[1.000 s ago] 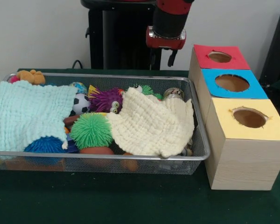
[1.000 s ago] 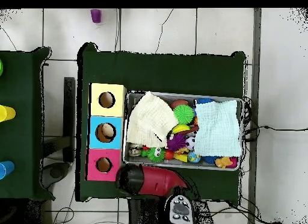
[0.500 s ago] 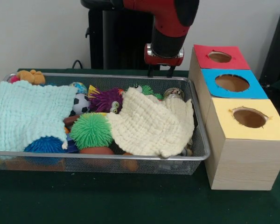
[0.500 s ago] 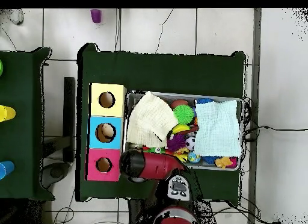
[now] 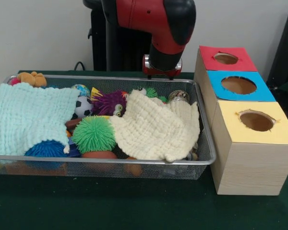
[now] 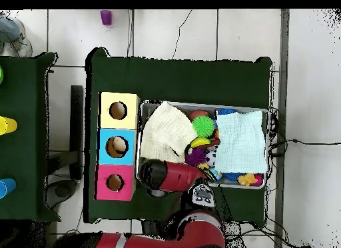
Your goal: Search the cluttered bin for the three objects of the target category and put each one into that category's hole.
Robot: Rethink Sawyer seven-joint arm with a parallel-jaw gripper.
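Note:
The silver wire-mesh bin [image 5: 206, 143] holds a cream cloth [image 5: 156, 127], a mint cloth [image 5: 29, 117], a green spiky ball [image 5: 93, 134], a purple furry toy [image 5: 109, 102], a soccer ball [image 5: 83, 106] and a blue spiky ball [image 5: 47, 148]. My gripper [image 5: 162, 74] hangs from the red arm over the bin's far rim, just above a green toy with eyes [image 5: 146, 91] and a shiny jar [image 5: 178, 96]. In the overhead view the arm [image 6: 166, 175] covers the bin's [image 6: 200, 104] corner nearest the red box [image 6: 114, 183].
Three wooden boxes with holes stand beside the bin: red [image 5: 225, 58], blue [image 5: 238, 85], yellow [image 5: 256, 120]. An orange plush [image 5: 32, 78] lies in the bin's far corner. A second green table with cups [image 6: 5, 125] stands apart.
The arm has come down. The gripper now sits lower and a little to the left, over the bin's far rim. The bin's contents have not moved.

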